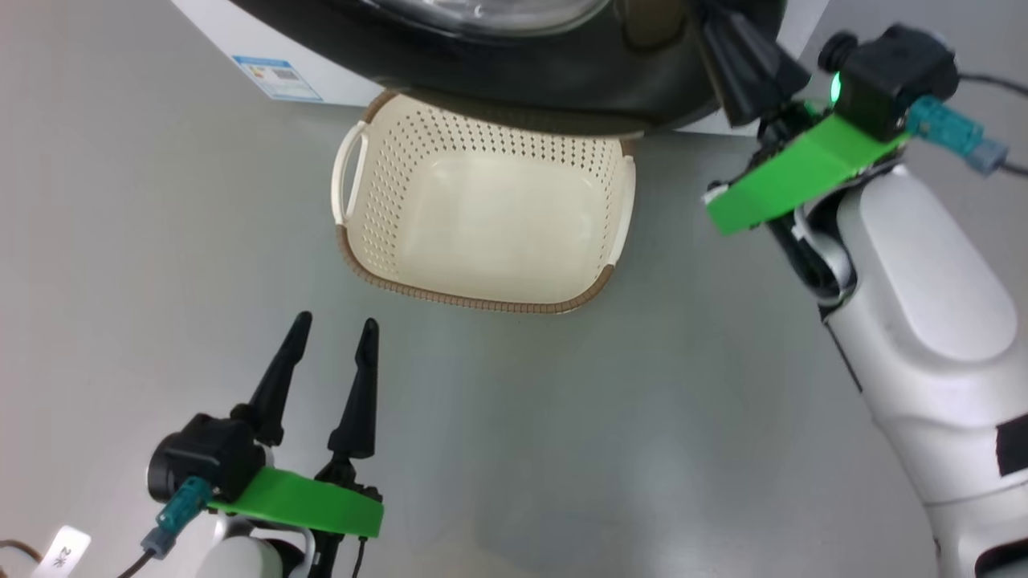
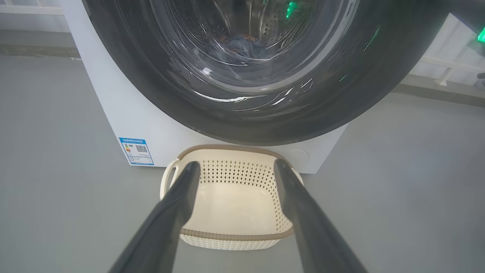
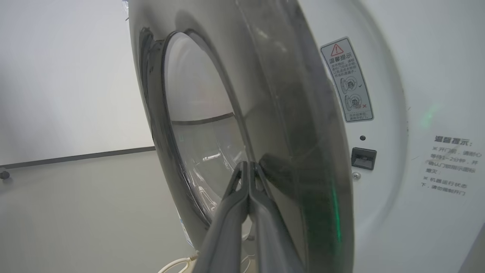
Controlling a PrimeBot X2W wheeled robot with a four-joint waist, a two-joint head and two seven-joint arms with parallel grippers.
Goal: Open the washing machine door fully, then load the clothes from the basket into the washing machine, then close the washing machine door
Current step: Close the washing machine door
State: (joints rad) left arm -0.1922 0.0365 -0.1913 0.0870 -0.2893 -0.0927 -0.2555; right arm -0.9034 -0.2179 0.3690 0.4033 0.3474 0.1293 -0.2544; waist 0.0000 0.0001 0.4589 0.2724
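Door-closing is judged to be the step in hand. The basket (image 1: 482,303) is seen standing bare on the floor (image 1: 161,241), just in front of the washing machine (image 2: 125,113) and partly under the door's lower edge. A blue garment, taken to be one of the clothes (image 2: 242,45), is made out in the drum through the glass; the cream garment cannot be picked out.

The washing machine door (image 3: 265,113) is shown ajar in the right wrist view, swung out from the white front, with the latch slot (image 3: 363,158) left uncovered. The fingers of the right gripper (image 3: 248,167) are pressed together with nothing between them, and their tips appear to be set against the door's glossy outer face, near its free edge. The fingers of the left gripper (image 1: 336,323) are spread wide and hold nothing; they are held high over the floor, well above the basket and pointed towards it.

For the next move, a steady push on the outer face towards the machine is called for, carried through until the latch is caught. Some slipping on the glossy surface may be expected.
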